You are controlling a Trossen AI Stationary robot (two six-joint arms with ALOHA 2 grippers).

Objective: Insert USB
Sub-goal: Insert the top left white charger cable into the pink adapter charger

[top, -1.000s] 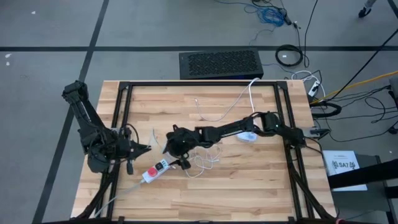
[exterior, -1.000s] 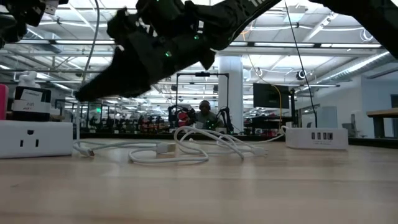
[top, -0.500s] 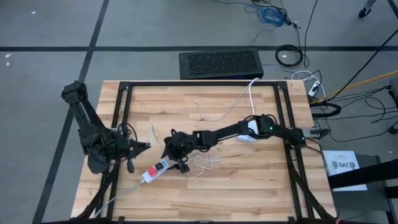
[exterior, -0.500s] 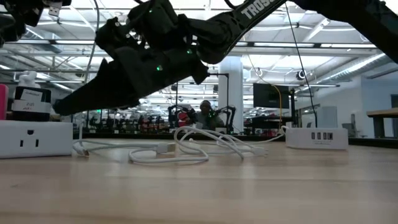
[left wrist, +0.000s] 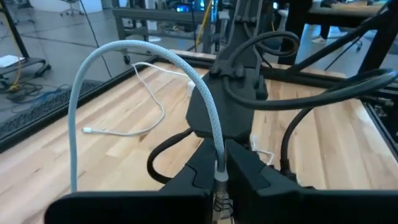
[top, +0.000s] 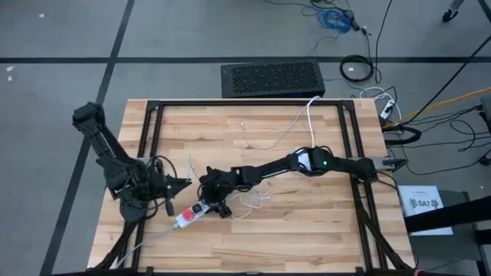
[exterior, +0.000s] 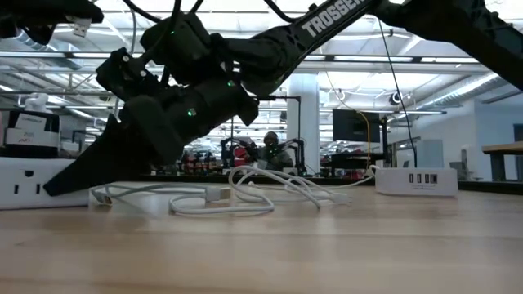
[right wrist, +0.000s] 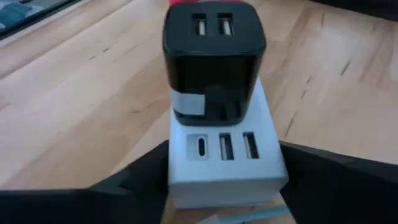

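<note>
A white power strip with a red plug-in adapter on it lies near the table's front left. A black charger is plugged into its top, and USB ports show on its end face. My right gripper is open and low over the strip's end, one finger on each side. My left gripper, left of the strip, is shut on a grey braided cable. The cable's metal USB tip shows high above the table. My left gripper pinches the grey cable's plug end between its two fingers. The cable rises out of the fingers and arches back over the wrist. Plug and cable are clear of the table. My right gripper flanks the strip's port end; I cannot tell whether it touches.
A loose white cable lies coiled on the wood right of the strip. A white multi-port hub stands farther right. Another thin white cable runs toward the far edge. Black frame rails border the table.
My right gripper has come down and toward the table's near left, ending low over the power strip, its fingers still open. My left gripper has sunk a little with the cable plug still held.
</note>
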